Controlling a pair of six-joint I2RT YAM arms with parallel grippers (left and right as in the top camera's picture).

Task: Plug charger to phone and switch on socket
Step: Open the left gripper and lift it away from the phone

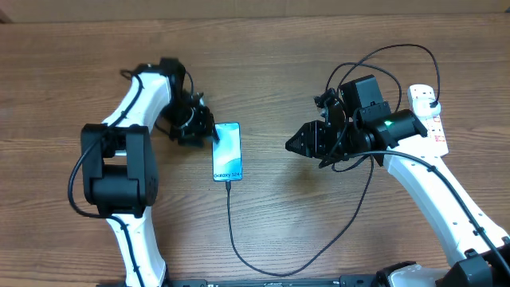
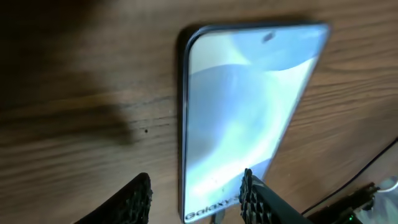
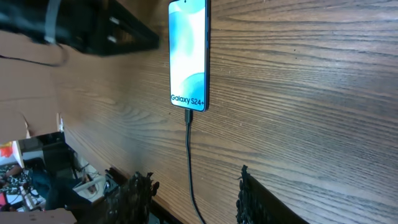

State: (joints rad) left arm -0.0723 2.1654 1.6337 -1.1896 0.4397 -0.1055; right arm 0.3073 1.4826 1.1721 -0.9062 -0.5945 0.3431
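Wooden table [image 1: 64, 64] — phone [image 1: 227, 151], charger [image 1: 230, 211], socket [image 1: 436, 127]

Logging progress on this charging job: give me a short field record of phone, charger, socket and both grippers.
phone: lying flat, screen lit
charger: tip at phone's Galaxy-text end, apparently plugged in
socket: far right, switch state unclear
left gripper: open, over phone's edge
right gripper: open, empty, apart from phone

Phone [image 3: 188, 56], right wrist view, upper centre of the frame: dark text "Galaxy S24+" on the lit screen, at its lower end; overhead view, left of centre: the same line, very small, at the lower end of the screen; left wrist view, bottom edge: "Galaxy", partly cut off; socket [image 1: 430, 119], overhead view, far right: red markings, too small to read.
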